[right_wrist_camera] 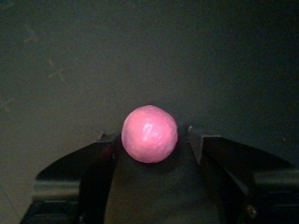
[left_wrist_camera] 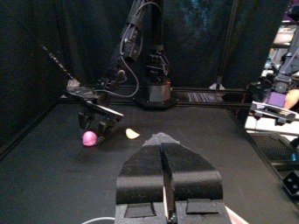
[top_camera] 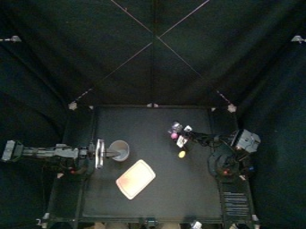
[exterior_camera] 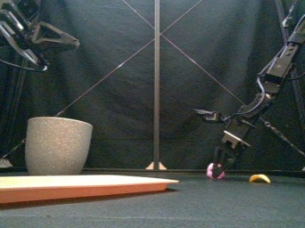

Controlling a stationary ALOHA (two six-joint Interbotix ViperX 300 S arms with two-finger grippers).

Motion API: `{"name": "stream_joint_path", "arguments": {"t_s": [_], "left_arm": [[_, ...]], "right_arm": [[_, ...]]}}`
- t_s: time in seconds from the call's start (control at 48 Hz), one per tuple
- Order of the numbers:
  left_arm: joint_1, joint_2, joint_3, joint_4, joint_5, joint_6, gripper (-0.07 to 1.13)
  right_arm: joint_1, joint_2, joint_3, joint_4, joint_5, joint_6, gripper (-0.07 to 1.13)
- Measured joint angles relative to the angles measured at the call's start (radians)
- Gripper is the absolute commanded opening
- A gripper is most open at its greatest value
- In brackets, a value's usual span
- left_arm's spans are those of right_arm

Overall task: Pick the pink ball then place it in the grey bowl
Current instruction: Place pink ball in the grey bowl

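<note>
Currently our right gripper (right_wrist_camera: pixel 152 138) straddles the pink ball (exterior_camera: pixel 216 169) on the table's (top_camera: pixel 167 192) right side, jaws open just beside it, not yet squeezing. We judge the round ball may squirt out or roll toward the yellow toy (exterior_camera: pixel 259 179) if they close off-centre. Our left gripper (left_wrist_camera: pixel 165 144) rests closed near the tall grey speckled cup (exterior_camera: pixel 57 145).

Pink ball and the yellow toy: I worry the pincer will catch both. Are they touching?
Apart. The left wrist view shows a clear gap between pink ball and yellow toy.
</note>
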State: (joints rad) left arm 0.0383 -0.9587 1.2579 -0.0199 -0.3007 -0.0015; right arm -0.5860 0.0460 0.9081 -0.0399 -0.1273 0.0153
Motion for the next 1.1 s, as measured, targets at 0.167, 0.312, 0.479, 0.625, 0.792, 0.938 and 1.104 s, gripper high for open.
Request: {"name": "stream_joint_path", "arguments": {"t_s": [0.167, 0.312, 0.479, 0.625, 0.792, 0.938, 1.104], "left_arm": [[0.003, 0.0, 0.0, -0.008, 0.0, 0.0, 0.03], [0.003, 0.0, 0.002, -0.009, 0.0, 0.0, 0.03], [0.006, 0.0, 0.003, -0.011, -0.003, 0.002, 0.03], [0.006, 0.0, 0.003, -0.011, -0.014, 0.002, 0.03], [0.006, 0.0, 0.003, -0.011, -0.023, 0.0, 0.03], [0.008, 0.0, 0.005, -0.011, -0.025, 0.002, 0.03], [0.006, 0.0, 0.006, -0.011, -0.025, 0.005, 0.03]], "right_arm": [[0.052, 0.0, -0.043, 0.006, 0.0, 0.003, 0.57], [0.204, -0.014, -0.152, -0.002, 0.0, 0.002, 0.57], [0.376, -0.015, -0.331, -0.009, -0.015, -0.008, 0.57], [0.456, 0.052, -0.466, -0.029, -0.086, -0.003, 0.57], [0.466, 0.184, -0.563, -0.035, -0.193, -0.002, 0.57], [0.465, 0.301, -0.646, -0.032, -0.236, 0.005, 0.59], [0.465, 0.396, -0.739, -0.032, -0.241, 0.003, 0.72]]}}
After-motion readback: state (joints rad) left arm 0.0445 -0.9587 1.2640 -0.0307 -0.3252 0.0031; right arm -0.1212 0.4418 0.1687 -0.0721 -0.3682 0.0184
